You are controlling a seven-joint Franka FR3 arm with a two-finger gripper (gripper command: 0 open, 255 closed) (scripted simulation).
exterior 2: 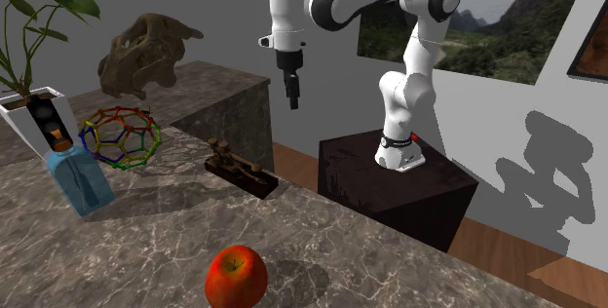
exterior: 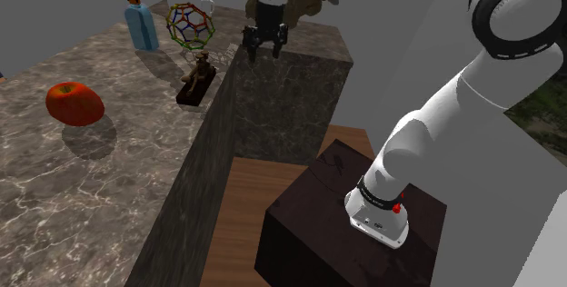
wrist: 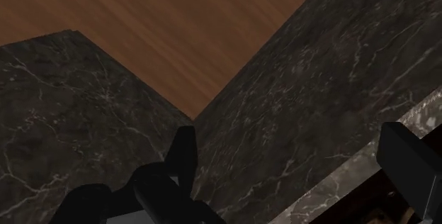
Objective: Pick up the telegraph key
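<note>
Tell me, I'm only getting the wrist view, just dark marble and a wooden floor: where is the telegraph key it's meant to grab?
Observer: The telegraph key sits near the edge of the lighter marble counter, beside a multicoloured wire ball.
Operator: Are the jaws over it?
Observer: No. In the shoulder view they hang open in the air, right of the key, apart from it.
Operator: Anything else nearby?
Observer: A red apple lies farther along the counter.

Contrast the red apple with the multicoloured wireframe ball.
The red apple is solid; the multicoloured wireframe ball is an open lattice. The ball looks larger than the apple. The ball stands nearer the dark-based telegraph key than the apple does. Both rest on the marbled counter.
</note>
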